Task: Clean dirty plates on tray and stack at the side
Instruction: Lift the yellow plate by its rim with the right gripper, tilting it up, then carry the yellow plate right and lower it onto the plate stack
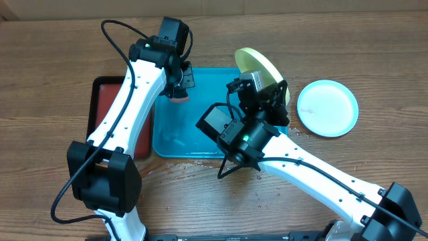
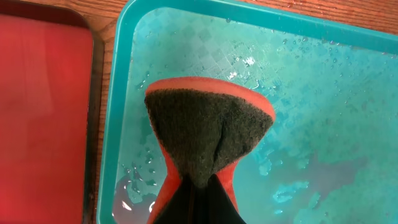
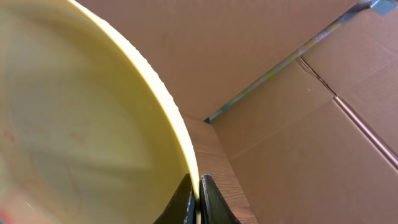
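Note:
My left gripper (image 1: 180, 84) is shut on an orange sponge (image 2: 208, 134) with a dark scouring face, which hangs over the wet floor of the turquoise tray (image 2: 323, 93) near its left end. In the overhead view the sponge (image 1: 179, 96) sits at the far left corner of the tray (image 1: 187, 130). My right gripper (image 3: 199, 196) is shut on the rim of the yellow-green plate (image 3: 81, 124), which is held tilted on edge over the tray's far right corner (image 1: 259, 67). A light blue rimmed plate (image 1: 328, 107) lies flat on the table to the right of the tray.
A dark red, black-rimmed tray (image 1: 107, 100) lies just left of the turquoise one, and shows in the left wrist view (image 2: 43, 112). Water pools on the turquoise tray's floor. A cardboard wall (image 3: 298, 124) stands behind the table.

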`<action>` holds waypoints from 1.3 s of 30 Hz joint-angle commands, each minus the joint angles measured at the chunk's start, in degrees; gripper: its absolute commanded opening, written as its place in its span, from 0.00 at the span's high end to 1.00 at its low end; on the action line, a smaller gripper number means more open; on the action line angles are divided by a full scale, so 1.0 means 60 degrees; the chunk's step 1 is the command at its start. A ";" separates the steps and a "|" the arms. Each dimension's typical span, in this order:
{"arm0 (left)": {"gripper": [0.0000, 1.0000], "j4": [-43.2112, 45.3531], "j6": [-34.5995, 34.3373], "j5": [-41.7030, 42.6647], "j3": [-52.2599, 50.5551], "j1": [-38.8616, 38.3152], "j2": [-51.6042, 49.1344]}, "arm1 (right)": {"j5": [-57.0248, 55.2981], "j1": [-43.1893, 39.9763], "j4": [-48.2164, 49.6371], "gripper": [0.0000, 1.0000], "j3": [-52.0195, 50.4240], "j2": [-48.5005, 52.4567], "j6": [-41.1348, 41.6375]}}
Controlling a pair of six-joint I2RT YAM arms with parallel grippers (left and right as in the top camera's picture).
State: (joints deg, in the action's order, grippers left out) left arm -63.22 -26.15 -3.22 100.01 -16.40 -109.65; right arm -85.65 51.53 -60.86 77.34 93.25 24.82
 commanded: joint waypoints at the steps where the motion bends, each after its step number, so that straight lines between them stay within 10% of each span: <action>1: 0.96 0.0033 0.0033 -0.0025 -0.0091 -0.0022 0.0040 | -0.0375 0.0091 0.0051 0.96 0.0244 -0.0208 0.0066; 19: 0.96 0.0036 0.0036 -0.0033 -0.0091 -0.0022 0.0040 | 0.0025 0.0091 0.0095 0.96 0.0244 -0.0208 0.0073; 39: 0.96 0.0004 0.0036 -0.0055 -0.0091 -0.0022 0.0040 | 1.5803 -0.5493 0.1198 0.96 -0.0146 -0.0066 -0.0721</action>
State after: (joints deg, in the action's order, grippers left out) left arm -63.22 -26.15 -3.22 100.01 -16.40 -109.65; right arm -7.01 24.67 -53.74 76.58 93.27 21.71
